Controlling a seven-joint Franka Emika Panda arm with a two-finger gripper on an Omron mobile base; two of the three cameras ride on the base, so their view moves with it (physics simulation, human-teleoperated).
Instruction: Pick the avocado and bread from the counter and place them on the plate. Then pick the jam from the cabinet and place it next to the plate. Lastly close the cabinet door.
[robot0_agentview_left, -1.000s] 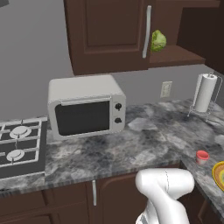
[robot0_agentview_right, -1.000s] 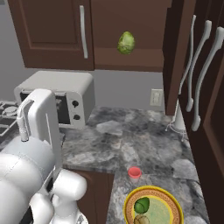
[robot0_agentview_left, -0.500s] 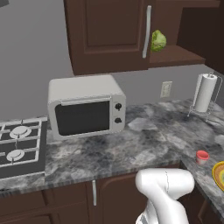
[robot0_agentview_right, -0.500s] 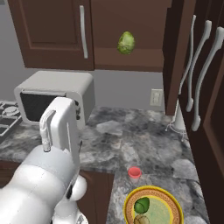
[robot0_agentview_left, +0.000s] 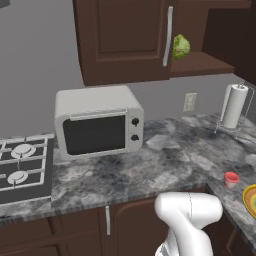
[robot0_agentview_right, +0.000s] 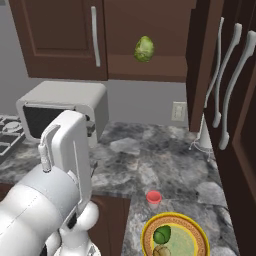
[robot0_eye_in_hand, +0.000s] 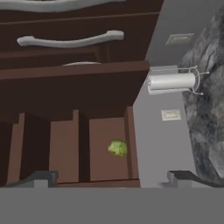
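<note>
You see gripper (robot0_eye_in_hand: 111, 178) spread wide, holding nothing. Small red squat jam jar (robot0_agentview_right: 153, 197) sits on grey marbled counter (robot0_agentview_right: 150, 165) at 11 o'clock of orange-rimmed round plate (robot0_agentview_right: 195, 235); dark green avocado (robot0_agentview_right: 162, 234), golden bread (robot0_agentview_right: 161, 251) on plate.

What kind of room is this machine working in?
It looks like a home kitchen, computer-rendered rather than real. A white microwave sits on a grey marbled counter beside a gas hob, with dark wooden wall cabinets above and a paper towel roll near the wall.
</note>
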